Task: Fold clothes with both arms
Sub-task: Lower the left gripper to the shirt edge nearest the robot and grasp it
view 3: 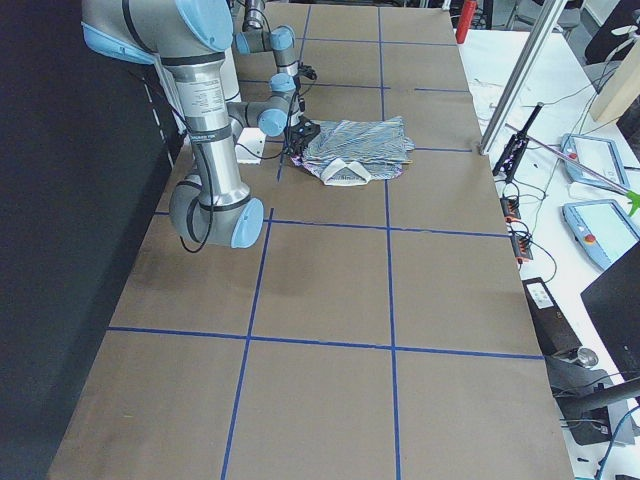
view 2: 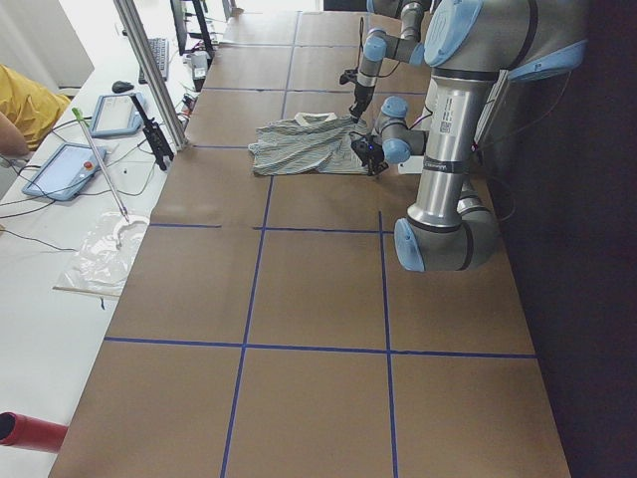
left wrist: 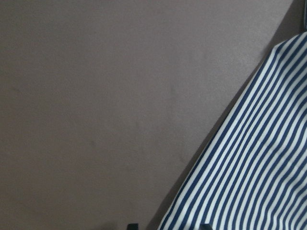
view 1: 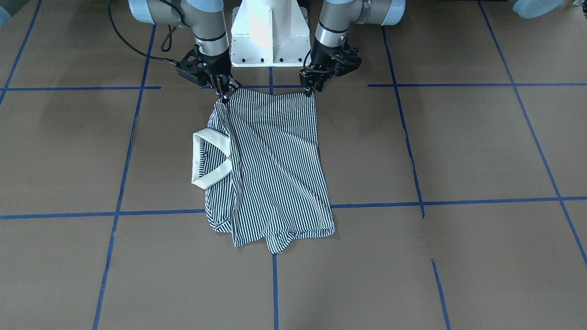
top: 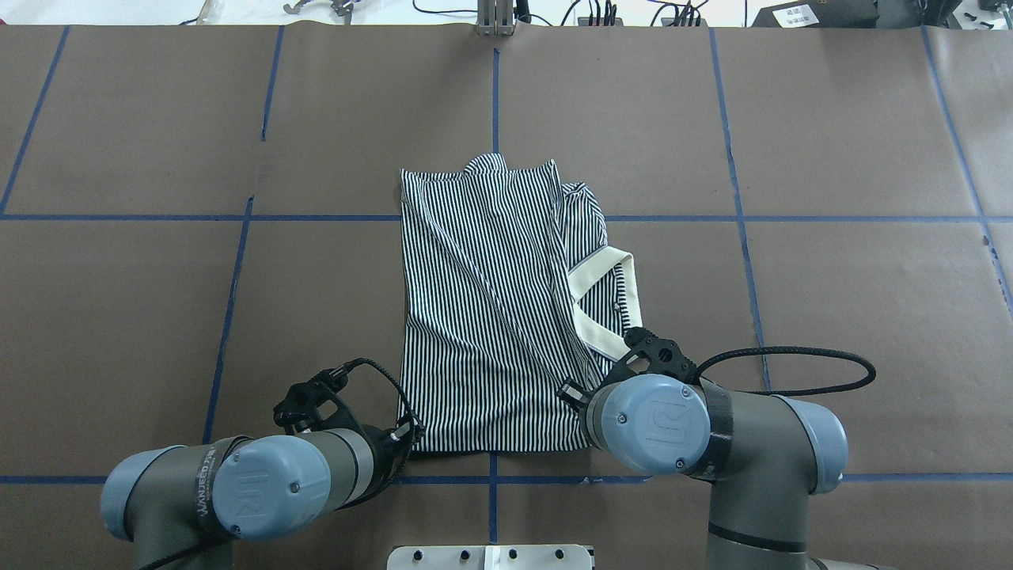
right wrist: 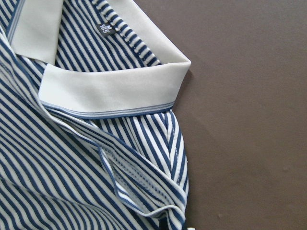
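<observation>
The striped polo shirt [view 1: 275, 160] lies folded lengthwise on the brown table, its cream collar [view 1: 206, 158] toward my right side. It also shows in the overhead view [top: 483, 317]. My left gripper [view 1: 308, 91] is closing on the corner of the shirt's edge nearest my base, fingers still apart. My right gripper [view 1: 224, 94] pinches the other corner of that edge, close to the collar. In the overhead view the right wrist hides its fingers. The right wrist view shows the collar [right wrist: 110, 91] and the neck label; the left wrist view shows striped cloth [left wrist: 249, 167] over bare table.
The white pedestal base [view 1: 268, 32] stands just behind the grippers. Blue tape lines [view 1: 275, 293] grid the brown table. A side bench holds tablets [view 2: 75, 169] and cables, with a metal post [view 2: 149, 70] at the table's far edge.
</observation>
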`<action>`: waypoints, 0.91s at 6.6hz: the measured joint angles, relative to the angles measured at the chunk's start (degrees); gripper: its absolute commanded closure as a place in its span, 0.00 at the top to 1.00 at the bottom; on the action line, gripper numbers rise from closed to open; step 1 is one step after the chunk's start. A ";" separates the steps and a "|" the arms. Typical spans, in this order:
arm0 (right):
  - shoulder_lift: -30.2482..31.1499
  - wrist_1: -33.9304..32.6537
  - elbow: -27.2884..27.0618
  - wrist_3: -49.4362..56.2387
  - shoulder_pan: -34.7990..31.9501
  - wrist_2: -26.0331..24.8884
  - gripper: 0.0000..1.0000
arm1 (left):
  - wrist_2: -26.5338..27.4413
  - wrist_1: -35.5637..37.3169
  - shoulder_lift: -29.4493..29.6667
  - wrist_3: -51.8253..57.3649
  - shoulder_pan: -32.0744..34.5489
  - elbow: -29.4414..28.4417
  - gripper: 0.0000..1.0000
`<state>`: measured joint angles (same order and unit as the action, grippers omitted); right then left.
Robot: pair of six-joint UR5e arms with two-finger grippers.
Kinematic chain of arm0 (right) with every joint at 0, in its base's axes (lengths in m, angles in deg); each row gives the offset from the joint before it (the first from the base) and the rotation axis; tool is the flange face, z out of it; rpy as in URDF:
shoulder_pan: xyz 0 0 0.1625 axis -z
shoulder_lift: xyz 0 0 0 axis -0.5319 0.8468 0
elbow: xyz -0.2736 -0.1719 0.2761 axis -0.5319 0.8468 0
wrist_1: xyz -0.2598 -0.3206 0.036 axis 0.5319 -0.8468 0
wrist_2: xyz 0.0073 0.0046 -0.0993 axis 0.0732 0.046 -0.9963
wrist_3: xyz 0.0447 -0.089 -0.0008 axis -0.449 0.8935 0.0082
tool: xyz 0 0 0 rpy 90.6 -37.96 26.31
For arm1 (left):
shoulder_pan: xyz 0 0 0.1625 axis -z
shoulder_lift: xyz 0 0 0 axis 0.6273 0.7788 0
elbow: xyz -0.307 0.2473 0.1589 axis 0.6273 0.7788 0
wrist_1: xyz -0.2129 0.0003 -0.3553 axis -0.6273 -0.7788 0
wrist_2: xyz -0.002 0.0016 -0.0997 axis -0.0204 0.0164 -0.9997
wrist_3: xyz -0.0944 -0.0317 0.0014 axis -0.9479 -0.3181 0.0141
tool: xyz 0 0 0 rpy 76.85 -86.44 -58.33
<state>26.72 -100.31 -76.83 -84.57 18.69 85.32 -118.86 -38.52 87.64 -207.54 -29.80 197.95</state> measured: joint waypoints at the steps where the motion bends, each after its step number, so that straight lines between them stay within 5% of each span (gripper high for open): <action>1: 0.00 0.00 0.00 0.00 0.00 0.00 0.00 | 0.25 -0.13 0.23 0.03 0.00 -0.52 0.50; 2: 0.03 0.00 0.01 0.00 0.00 0.00 0.00 | 0.71 -0.24 0.68 0.06 0.00 -1.42 0.33; 3: 0.06 0.00 0.01 0.00 -0.02 0.00 0.00 | 0.99 -0.24 1.30 0.05 0.04 -2.14 0.00; 6: 0.27 0.00 0.01 0.00 -0.08 0.02 0.00 | 0.94 0.06 2.21 0.09 0.50 -2.02 0.00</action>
<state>26.99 -100.32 -76.82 -84.57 18.61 85.34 -117.92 -38.46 89.85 -207.45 -29.30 195.93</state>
